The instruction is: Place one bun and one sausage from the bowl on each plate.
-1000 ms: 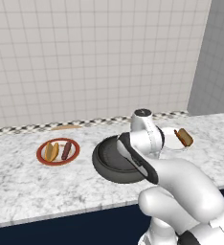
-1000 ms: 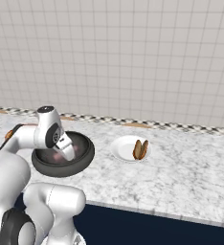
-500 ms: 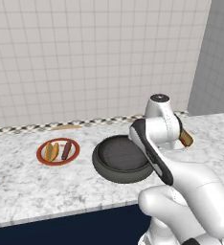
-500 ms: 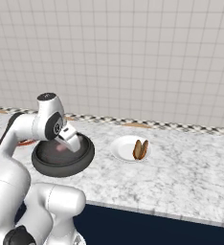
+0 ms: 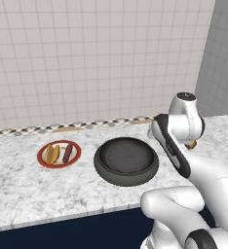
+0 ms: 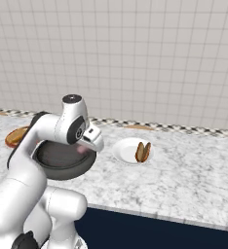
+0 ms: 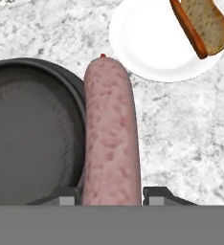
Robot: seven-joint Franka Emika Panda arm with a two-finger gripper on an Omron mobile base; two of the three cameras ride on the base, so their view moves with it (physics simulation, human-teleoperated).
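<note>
From my left base camera the white arm hides the pale white plate (image 6: pixel 132 151); in the hand camera the frame edge crops the orange-tan bun (image 7: pixel 207 24) on it.

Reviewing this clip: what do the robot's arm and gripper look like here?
The arm is glossy white with rounded, bulbous links, a dark band along one link and dark circular joint caps, one on top of the wrist. The gripper is a small white block; in the hand view its finger tips are dark with grey faces. No cables or lettering are visible.
</note>
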